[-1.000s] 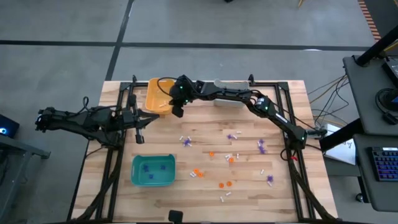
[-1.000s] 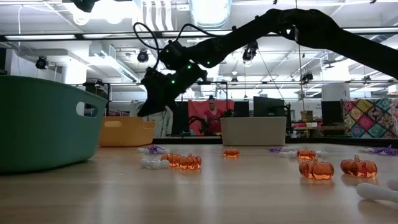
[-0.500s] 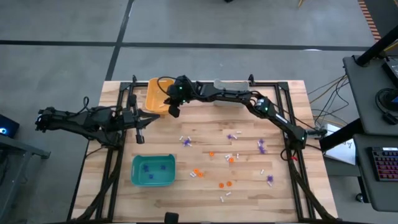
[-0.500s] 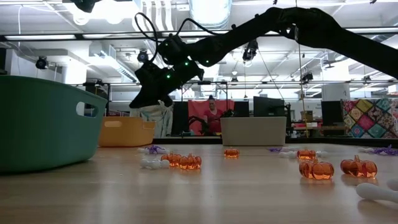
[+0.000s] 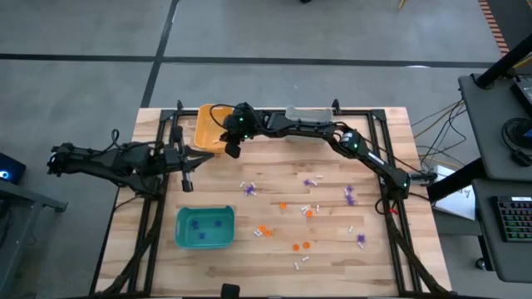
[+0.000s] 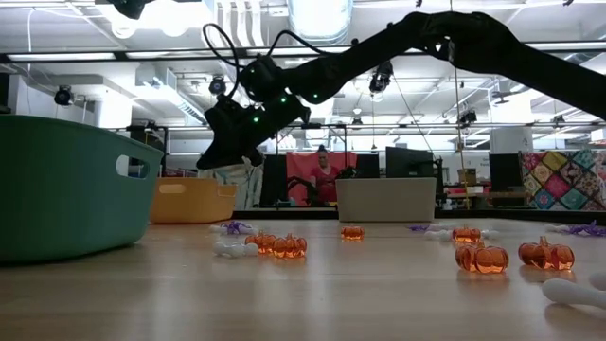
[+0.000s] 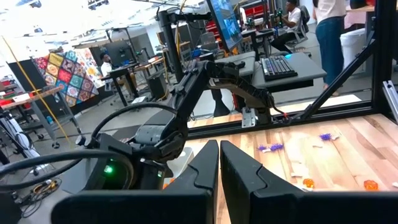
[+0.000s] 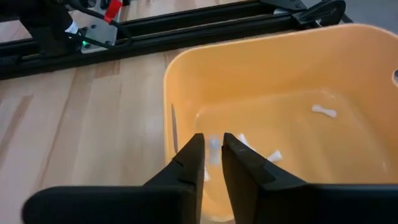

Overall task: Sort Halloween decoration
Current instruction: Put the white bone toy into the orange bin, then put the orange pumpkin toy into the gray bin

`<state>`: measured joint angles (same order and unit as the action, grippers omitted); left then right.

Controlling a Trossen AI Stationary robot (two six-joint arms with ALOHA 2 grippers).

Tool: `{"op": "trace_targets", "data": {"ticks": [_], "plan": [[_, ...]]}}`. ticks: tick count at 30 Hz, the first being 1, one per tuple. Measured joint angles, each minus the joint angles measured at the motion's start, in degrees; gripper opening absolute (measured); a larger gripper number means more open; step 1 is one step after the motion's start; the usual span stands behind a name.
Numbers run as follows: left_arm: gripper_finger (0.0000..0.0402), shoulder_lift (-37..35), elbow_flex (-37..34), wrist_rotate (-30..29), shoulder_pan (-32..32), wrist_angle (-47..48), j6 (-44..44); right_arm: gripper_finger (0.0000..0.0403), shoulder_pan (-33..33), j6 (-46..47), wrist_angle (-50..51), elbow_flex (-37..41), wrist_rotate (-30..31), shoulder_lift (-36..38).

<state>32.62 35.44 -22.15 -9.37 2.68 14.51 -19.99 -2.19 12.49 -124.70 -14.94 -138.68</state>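
Jaws of the right gripper [image 8: 211, 163], parted slightly, hang above the orange-yellow plastic bin [image 8: 292, 81] to release white trinkets [image 8: 324, 111]; the left gripper [image 7: 219, 163] waits clenched.

Grey concrete floor [image 5: 274, 37] crossed by dark lines surrounds the wooden table [image 5: 332, 249]. A dark desk with a keyboard [image 5: 514, 218] stands at one side. Behind, a workshop hall: bright ceiling lights [image 6: 317, 14], monitors [image 6: 407, 161], a patchwork quilt [image 6: 563, 180], a seated person [image 6: 325, 175]

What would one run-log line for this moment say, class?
right end effector: slightly open over orange-yellow bin | white trinkets inside | left end effector: shut, waiting
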Motion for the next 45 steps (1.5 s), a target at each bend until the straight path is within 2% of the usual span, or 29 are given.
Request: {"op": "trace_targets", "data": {"ticks": [8, 14, 22, 31, 38, 45], "plan": [[0.0, 0.0, 0.0, 0.0, 0.0, 0.0, 0.0, 0.0089, -0.2, 0.2, 0.3, 0.0, 0.1, -0.3], [0.0, 0.0, 0.0, 0.0, 0.0, 0.0, -0.4, 0.0094, -0.2, -0.9, 6.2, -2.0, 0.0, 1.8], [0.0, 0.6, 0.0, 0.0, 0.0, -0.1, -1.7, 0.0077, 0.1, -4.2, 32.0, -6.9, 0.0, 7.9], [0.0, 3.2, 0.0, 0.1, 0.0, -0.9, -3.0, 0.0069, 1.2, -2.9, 58.7, -6.9, -0.1, 15.7], [0.0, 5.8, 0.0, 0.1, 0.0, -3.6, -3.0, 0.007, 2.8, 0.6, 70.0, -6.5, -0.1, 18.8], [0.0, 6.6, 0.0, 0.1, 0.0, -3.7, -3.1, 0.0069, 5.3, 2.1, 74.8, -4.1, -0.1, 20.2]]}}
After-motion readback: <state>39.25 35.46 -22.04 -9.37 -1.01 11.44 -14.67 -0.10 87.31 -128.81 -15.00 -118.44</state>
